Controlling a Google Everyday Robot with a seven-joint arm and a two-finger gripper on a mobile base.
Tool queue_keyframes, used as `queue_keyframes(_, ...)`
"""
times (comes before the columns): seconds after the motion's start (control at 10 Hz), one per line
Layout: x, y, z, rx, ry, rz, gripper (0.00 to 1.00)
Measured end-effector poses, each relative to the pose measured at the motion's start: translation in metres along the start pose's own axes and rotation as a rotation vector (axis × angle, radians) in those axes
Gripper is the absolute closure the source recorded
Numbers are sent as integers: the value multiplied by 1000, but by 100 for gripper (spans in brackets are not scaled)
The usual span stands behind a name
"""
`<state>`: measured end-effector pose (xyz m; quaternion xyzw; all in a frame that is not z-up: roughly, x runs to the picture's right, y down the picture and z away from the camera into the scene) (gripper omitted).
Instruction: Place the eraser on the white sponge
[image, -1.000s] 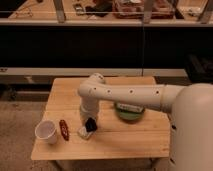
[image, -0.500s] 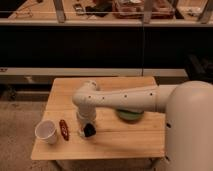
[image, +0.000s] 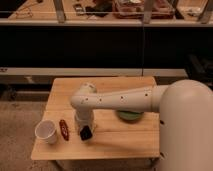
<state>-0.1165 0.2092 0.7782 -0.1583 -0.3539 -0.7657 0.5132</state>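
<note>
Down and to the left goes the gripper since half a second ago, and the white elbow has folded closer to the front edge of the table. The jaws stand part open; they sit low over the wood, perhaps near the small flat black rectangular eraser. We cannot make out that block; the dark patch right at the gripper's tip, near the table's front left part, belongs to the gripper. The small off-white sponge pad is hidden from us; it may lie under the wrist, we cannot say.

Moving outward, we find the thin dark-red oblong item lying just left of the gripper, apart from it, its length running roughly away from us with a slight lean. Left again stands the white paper cup, upright, mouth open upward, close to the table's left edge. On the other side, behind the arm's white forearm, a round green dish peeks out. All of it rests on the light wooden table. We read no writing or brand marks anywhere.
</note>
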Motion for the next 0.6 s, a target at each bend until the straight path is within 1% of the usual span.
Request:
queue_keyframes(0.1, 2, 3, 0, -8, 1, 7, 39)
queue_keyframes(0.3, 10, 15, -4, -29, 18, 31, 39)
queue_keyframes(0.4, 15, 24, -8, -40, 29, 53, 39)
queue_keyframes(0.6, 25, 44, -24, -38, 54, 127, 39)
